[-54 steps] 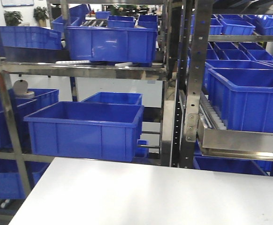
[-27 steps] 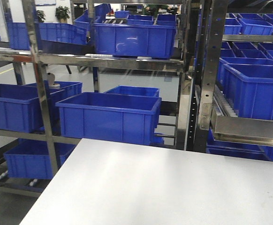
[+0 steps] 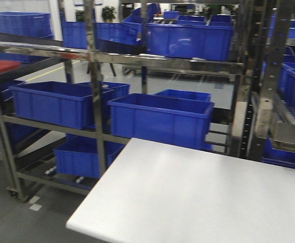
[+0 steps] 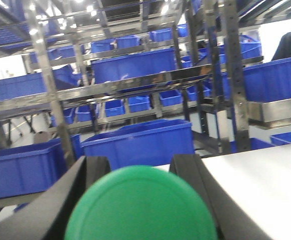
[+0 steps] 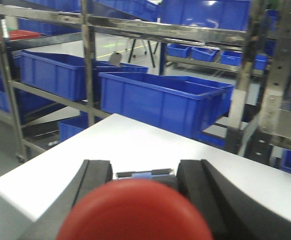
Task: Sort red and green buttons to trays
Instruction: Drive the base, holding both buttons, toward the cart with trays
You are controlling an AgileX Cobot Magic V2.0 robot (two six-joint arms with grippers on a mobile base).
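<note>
Racks (image 3: 99, 101) shifted rightward in view; left end effector (image 4: 139, 172) grips the green button (image 4: 140, 210), right end effector (image 5: 145, 175) the red button (image 5: 133, 212) — turning could jolt either loose

Green button (image 4: 140, 205): smooth domed cap, close and blurred, lodged between the two black fingers of the left gripper (image 4: 141, 169). Red button (image 5: 133, 212): domed cap, likewise lodged between the fingers of the right gripper (image 5: 144, 172). Red tray (image 5: 9, 35): shallow, flat on a far left rack shelf (image 5: 45, 41).
</note>
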